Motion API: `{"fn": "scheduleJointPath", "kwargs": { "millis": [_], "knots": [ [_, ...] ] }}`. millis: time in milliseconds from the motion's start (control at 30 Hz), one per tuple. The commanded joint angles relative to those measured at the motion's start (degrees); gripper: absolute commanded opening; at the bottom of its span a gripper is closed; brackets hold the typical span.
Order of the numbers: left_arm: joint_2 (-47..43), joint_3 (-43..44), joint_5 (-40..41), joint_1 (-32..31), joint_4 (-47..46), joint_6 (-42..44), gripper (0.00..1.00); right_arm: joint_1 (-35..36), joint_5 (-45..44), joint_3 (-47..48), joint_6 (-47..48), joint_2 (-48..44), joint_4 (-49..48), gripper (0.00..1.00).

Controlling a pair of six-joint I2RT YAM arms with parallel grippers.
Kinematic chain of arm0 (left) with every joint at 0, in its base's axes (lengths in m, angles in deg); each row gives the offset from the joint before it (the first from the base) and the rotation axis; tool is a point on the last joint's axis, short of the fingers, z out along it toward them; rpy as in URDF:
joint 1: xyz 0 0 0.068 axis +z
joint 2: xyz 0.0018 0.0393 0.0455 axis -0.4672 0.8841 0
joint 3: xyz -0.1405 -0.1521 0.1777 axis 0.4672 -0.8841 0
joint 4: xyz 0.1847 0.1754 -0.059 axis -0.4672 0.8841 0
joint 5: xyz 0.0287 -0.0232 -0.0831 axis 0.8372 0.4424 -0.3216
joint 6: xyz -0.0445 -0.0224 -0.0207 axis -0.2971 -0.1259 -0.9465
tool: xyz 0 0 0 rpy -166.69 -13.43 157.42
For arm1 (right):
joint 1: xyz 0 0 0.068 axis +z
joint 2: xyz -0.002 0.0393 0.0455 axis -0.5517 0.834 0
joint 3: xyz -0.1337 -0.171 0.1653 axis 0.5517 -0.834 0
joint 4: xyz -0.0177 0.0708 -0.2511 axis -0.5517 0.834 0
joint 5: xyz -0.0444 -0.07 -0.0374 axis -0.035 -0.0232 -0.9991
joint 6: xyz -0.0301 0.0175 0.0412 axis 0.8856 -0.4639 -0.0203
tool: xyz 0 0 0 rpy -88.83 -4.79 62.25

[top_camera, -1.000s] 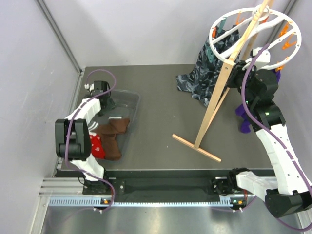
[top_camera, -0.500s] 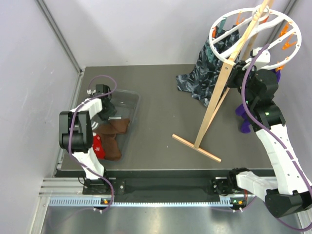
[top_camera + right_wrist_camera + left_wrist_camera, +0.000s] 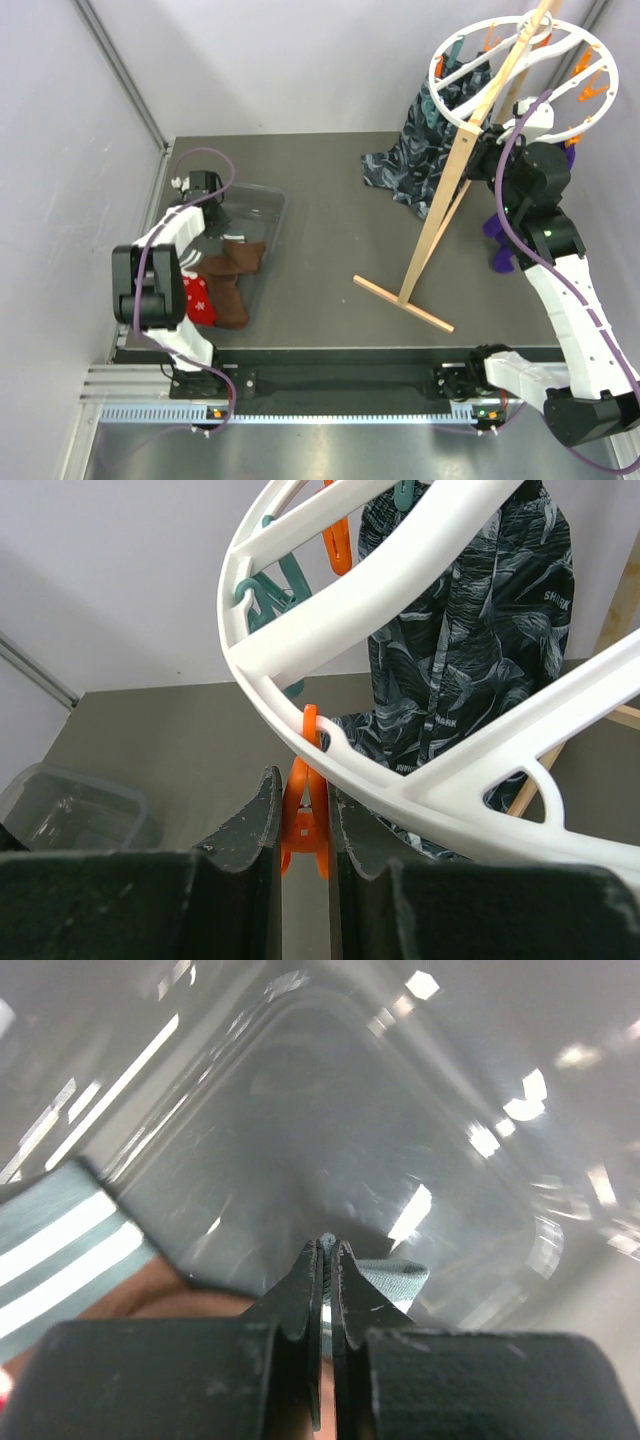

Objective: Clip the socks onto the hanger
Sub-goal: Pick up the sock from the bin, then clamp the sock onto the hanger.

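Grey table: at left, your left gripper is down in the bin by the socks, fingers together. Its wrist view shows a cuff at the tips, and you can't tell whether it is pinched. Your right gripper clamps a clip on the hanger, so this looks like the pick, and next a sock must travel across.

The socks are brown and white-flecked red, the hanger white with orange and teal clips, the cloth dark-blue leaf-print.

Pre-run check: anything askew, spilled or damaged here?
Hanger pole stands upright, ring level at the table's far right; patterned cloth hangs from its clips. Socks heaped in the clear bin. No spill or damage visible.
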Motion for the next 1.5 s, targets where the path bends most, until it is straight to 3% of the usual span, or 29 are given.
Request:
{"fn": "scheduleJointPath", "kwargs": {
  "millis": [0, 167, 333, 500, 567, 733, 967, 1200, 1467],
  "knots": [
    [-10.51, 3.46, -0.83, -0.79, 0.27, 2.14, 0.0, 0.87, 1.21, 0.46, 1.47, 0.45, 1.16, 0.0],
    [-22.01, 4.25, -6.63, -4.57, -5.17, 2.94, 0.0, 0.96, 2.08, 0.46, 1.03, 0.55, 1.08, 0.0],
    [-23.62, 10.67, -16.9, -11.24, -12.03, 5.3, 0.0, 1.58, 2.26, 0.81, 1.47, 0.19, 1.34, 0.0],
    [-17.74, 15.58, -29.19, -19.93, -26.4, 7.59, 0.0, 2.01, 3.83, 1.08, 1.91, -0.59, 1.17, 0.0],
    [-12.56, 17.69, -34.47, -21.44, -29.34, 7.51, 0.0, 2.36, 4.89, 0.9, 2.52, -0.95, 0.64, 0.0],
    [2.96, 32.27, -47.03, -26.54, -31.99, 4.96, 0.0, 3.77, 5.78, 0.72, 3.84, -1.83, -0.15, 0.0],
    [18.38, 47.22, -52.68, -31.28, -39.71, -4.53, 0.0, 3.86, 5.51, 0.73, 3.93, -2.44, -0.24, 0.0],
    [22.34, 50.31, -50.05, -35.69, -45.33, -9.0, 0.0, 3.95, 6.83, 0.99, 3.84, -2.18, -0.24, 0.0],
    [23.32, 53.48, -51.11, -39.9, -45.0, -9.29, 0.0, 3.95, 6.04, 0.73, 4.02, -1.92, -0.06, 0.0]
  ]
}}
